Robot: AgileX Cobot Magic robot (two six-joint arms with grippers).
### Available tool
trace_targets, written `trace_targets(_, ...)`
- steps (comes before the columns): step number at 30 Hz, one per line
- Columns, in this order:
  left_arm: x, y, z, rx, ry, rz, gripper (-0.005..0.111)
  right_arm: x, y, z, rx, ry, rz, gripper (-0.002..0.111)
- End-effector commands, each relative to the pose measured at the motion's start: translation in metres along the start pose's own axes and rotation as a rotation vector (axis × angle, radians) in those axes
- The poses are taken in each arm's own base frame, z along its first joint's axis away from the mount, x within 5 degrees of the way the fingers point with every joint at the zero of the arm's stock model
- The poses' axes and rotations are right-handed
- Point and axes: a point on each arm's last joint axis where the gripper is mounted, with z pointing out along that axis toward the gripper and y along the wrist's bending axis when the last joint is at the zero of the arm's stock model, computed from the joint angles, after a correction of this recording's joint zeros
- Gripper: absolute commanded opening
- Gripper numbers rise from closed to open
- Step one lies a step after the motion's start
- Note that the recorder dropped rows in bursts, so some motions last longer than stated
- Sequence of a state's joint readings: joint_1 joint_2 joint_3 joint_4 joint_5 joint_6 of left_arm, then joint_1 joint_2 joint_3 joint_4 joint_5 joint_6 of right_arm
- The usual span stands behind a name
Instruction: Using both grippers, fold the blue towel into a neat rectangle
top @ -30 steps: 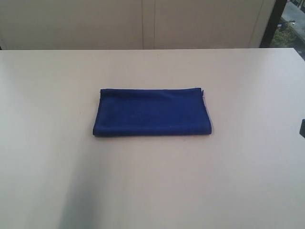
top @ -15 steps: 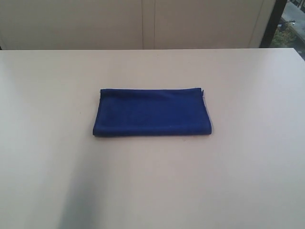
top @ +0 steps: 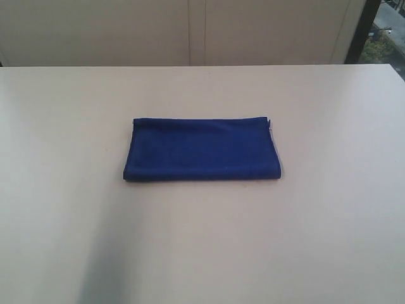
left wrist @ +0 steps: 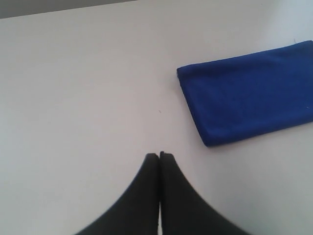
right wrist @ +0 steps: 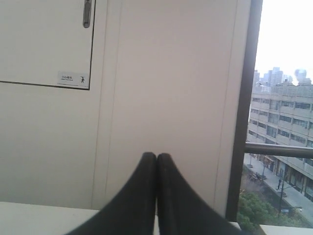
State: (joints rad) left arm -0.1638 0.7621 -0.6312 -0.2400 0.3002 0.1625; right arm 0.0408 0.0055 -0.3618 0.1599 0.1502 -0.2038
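The blue towel (top: 201, 149) lies flat in the middle of the white table (top: 316, 240), folded into a tidy rectangle with a small pale thread at its far right corner. In the left wrist view the same towel (left wrist: 249, 105) sits well off to one side of my left gripper (left wrist: 159, 155), which is shut, holds nothing and hangs over bare table. My right gripper (right wrist: 156, 156) is shut and empty too, pointing at the back wall above the table's far edge. Neither gripper shows in the exterior view.
A pale panelled wall (top: 190, 31) runs behind the table. A cabinet door with a handle (right wrist: 87, 13) and a dark window frame (right wrist: 244, 112) with buildings beyond appear in the right wrist view.
A dark piece of the right arm at the exterior view's right edge one second ago has left the view. The towel has not moved.
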Motion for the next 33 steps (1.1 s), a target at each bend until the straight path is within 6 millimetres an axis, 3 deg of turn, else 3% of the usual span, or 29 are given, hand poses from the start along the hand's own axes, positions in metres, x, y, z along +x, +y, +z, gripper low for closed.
trace_targets(1, 0.002, 0.000, -0.001, 0.004, 0.003, -0.009, 0.000, 0.000, -0.001, -0.001, 0.023, -0.012, -0.017, 0.000)
trace_targets(28, 0.002, 0.000, -0.001, 0.004, 0.003, -0.009, 0.000, 0.009, -0.001, -0.001, 0.032, 0.081, 0.049, 0.000)
trace_targets(31, 0.002, 0.000, -0.001, 0.004, 0.003, -0.009, 0.000, 0.032, -0.001, 0.002, 0.032, 0.136, 0.051, 0.000)
trace_targets(33, 0.002, 0.000, -0.001, 0.004, 0.003, -0.009, 0.000, 0.060, 0.000, 0.003, 0.031, 0.218, 0.053, 0.000)
